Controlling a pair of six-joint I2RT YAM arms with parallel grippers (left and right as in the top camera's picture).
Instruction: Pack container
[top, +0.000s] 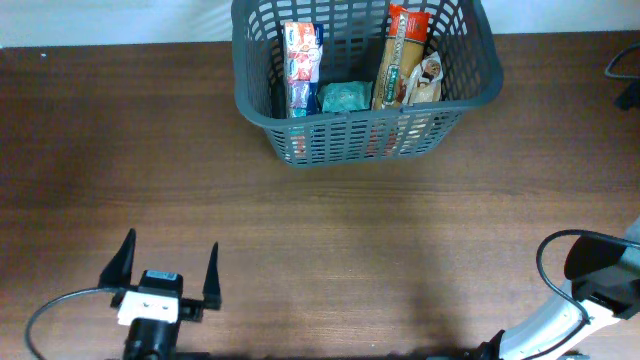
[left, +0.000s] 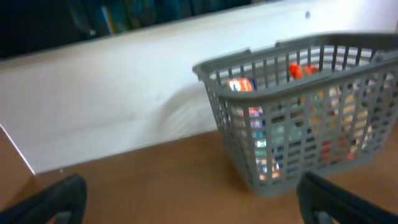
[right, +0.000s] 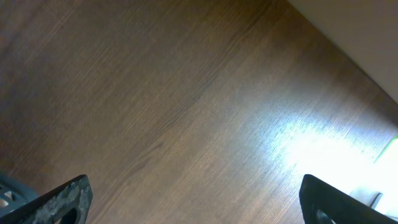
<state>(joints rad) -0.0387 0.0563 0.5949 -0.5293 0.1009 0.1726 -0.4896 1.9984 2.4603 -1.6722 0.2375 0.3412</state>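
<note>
Fingers first: the left gripper (top: 172, 242) has its two black fingers (top: 124, 262) spread wide with nothing between them, at the near left of the brown wooden table (top: 330, 240); its own camera tells me the same, both tips at the bottom corners and only bare wood in the gap. The right gripper (right: 196, 202) is just as wide in its wrist view, dark fingertips (right: 62, 199) at either lower corner, empty, looking down at plain tabletop with a bright glare patch on the right; from overhead I only catch the right arm (top: 595, 290) at the near right edge, its fingers out of sight there. The basket (top: 350, 140), dark grey with slotted sides, stands upright at the far middle of the table, near the white wall (top: 100, 20) and well apart from both arms; from the left wrist it sits ahead and to the right. Inside it I see a tall red-and-white box (top: 301, 65) on end at the left; a teal packet (top: 345, 97) just beside it, low in the middle; a long orange pasta bag (top: 398, 60) toward the right side; a pale crumpled pouch (top: 428, 82) touching the bag's right. A black cable (top: 45, 315) loops beside the left arm; another curls by the right.
</note>
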